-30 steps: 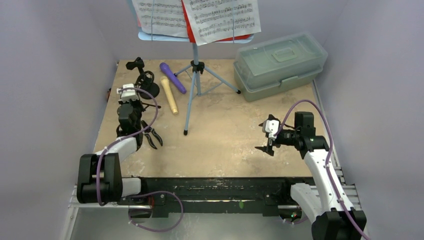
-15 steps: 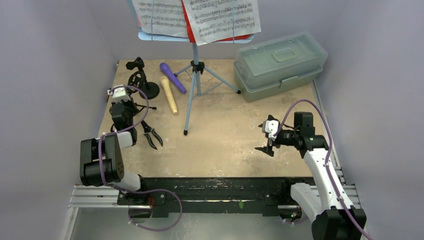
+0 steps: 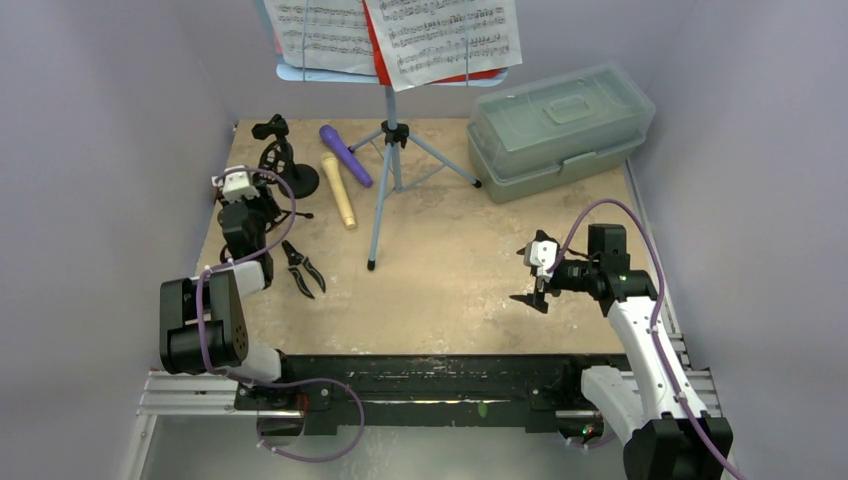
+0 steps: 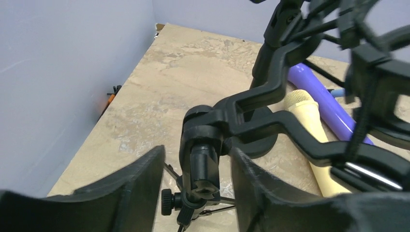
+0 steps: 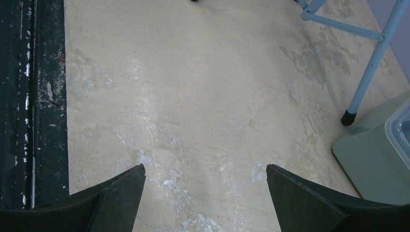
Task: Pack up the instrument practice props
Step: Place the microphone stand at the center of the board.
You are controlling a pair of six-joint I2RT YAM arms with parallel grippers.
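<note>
Props as the overhead cam has them: on the tan marble-look table, the pale-blue perforated tripod music rack stands around 12 o'clock. It has white sheet-music pages propped on it and a red sheet poking out behind. Over at 11 o'clock the purple toy microphone and tan toy microphone lie side by side, just left of the rack's legs. Next to them, at 10 o'clock, the black round-base mic holder stands upright. Down at 9 o'clock is the black tripod mic holder, legs spread, one pointing toward 3 o'clock, with the left tool right over its upper end. At 2 o'clock sits the translucent grey-green lidded plastic box, lid on. The right tool hovers at 4 o'clock, well apart from everything.

Left wrist cam: the fingers sit either side of the tripod holder's swivel stem with a sliver of gap on each side, so it's released, not clenched. Thumbscrew and thin legs show just below at 6 o'clock. The round base is right behind, and both microphones lie at 2 to 3 o'clock. The black arms overlapping up at 1 o'clock are a tangle, and I can't tell which holder each belongs to.

Right wrist cam: fingers spread wide over bare table, grasping nothing. One blue rack leg with its black foot is at 2 o'clock, a corner of the box at 4 o'clock, and a black rail at 9 o'clock.
</note>
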